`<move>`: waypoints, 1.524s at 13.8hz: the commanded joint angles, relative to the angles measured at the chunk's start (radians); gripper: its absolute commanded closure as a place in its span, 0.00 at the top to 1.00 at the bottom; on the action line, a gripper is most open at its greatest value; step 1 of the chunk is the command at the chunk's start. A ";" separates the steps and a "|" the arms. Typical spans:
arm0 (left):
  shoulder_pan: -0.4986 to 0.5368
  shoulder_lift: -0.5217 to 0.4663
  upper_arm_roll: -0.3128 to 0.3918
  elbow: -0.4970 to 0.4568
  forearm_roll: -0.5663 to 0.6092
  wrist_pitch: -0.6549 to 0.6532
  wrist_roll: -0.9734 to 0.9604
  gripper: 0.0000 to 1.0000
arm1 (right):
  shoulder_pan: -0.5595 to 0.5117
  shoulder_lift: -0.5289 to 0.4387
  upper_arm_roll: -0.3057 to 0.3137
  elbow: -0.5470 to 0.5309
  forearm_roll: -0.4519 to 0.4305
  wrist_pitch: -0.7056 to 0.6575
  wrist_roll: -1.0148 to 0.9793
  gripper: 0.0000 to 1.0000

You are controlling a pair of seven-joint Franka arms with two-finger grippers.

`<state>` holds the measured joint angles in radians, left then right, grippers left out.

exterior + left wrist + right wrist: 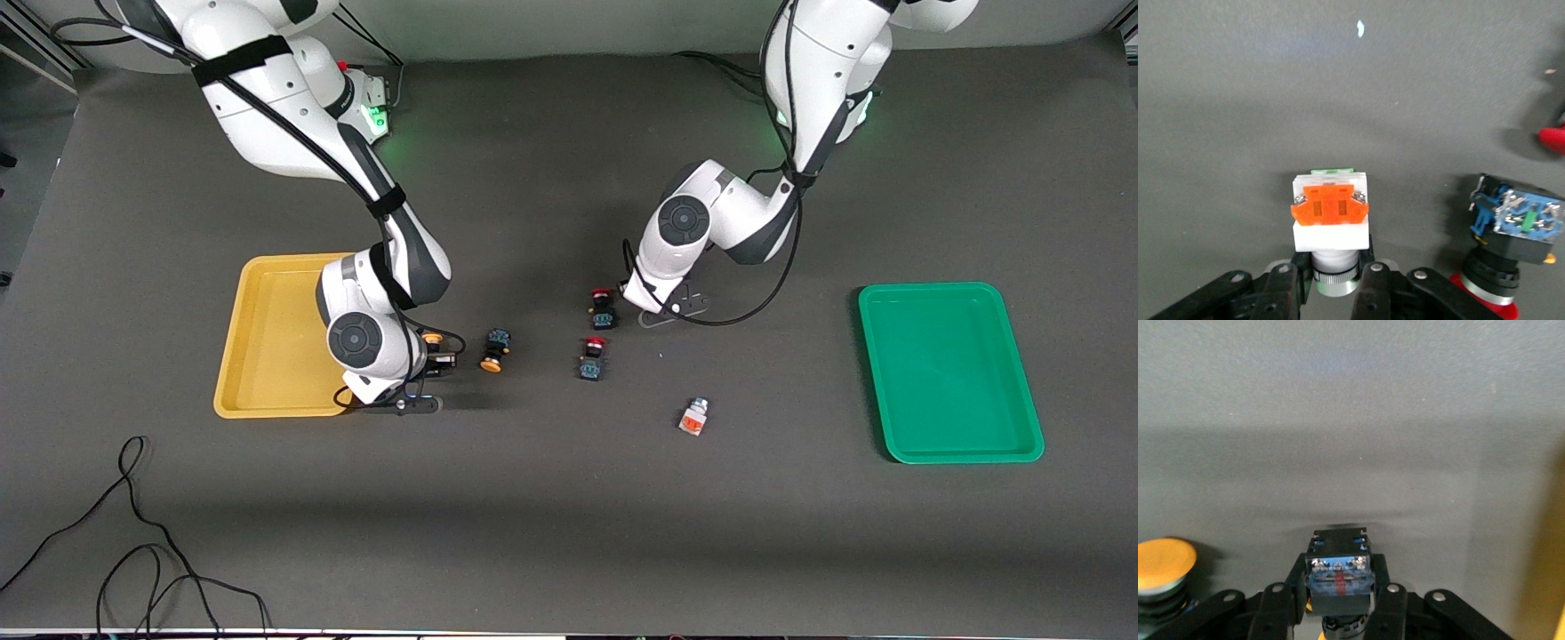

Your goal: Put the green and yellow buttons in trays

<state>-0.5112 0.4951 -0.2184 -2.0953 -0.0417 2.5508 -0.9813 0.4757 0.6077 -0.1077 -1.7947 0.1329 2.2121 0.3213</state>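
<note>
My left gripper (1335, 280) is shut on a whitish-grey button with an orange face (1330, 212), pinching its round neck as it lies on the mat. From the front, the left gripper (662, 309) sits beside a red-capped button (602, 307). My right gripper (1338, 603) is shut on a dark-bodied yellow button (1338, 568); its orange cap (433, 338) shows beside the yellow tray (276, 338). A second yellow button (494, 349) lies just past the right gripper (436, 360). Another whitish-grey button (694, 416) lies nearer the front camera. The green tray (949, 373) sits at the left arm's end.
Two red-capped dark buttons lie mid-table, one (1511, 227) close beside my left gripper, the other (593, 357) nearer the front camera. Black cables (133, 533) trail over the table's front corner at the right arm's end. Both trays hold nothing.
</note>
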 commanded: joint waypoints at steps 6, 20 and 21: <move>0.016 -0.303 0.008 0.207 0.026 -0.602 -0.017 0.15 | -0.002 -0.250 -0.127 -0.008 0.005 -0.291 -0.016 0.00; 0.749 -0.364 0.010 0.222 0.140 -0.749 0.980 0.12 | 0.003 -0.198 -0.325 -0.353 0.024 0.170 -0.370 0.00; 0.758 -0.319 0.010 0.210 0.164 -0.700 0.977 0.12 | 0.006 -0.184 -0.322 -0.373 0.054 0.210 -0.370 0.00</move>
<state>0.2349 0.1006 -0.1877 -1.8717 0.0775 1.7763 -0.0043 0.4676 0.4142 -0.4281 -2.1153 0.1430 2.3386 -0.0248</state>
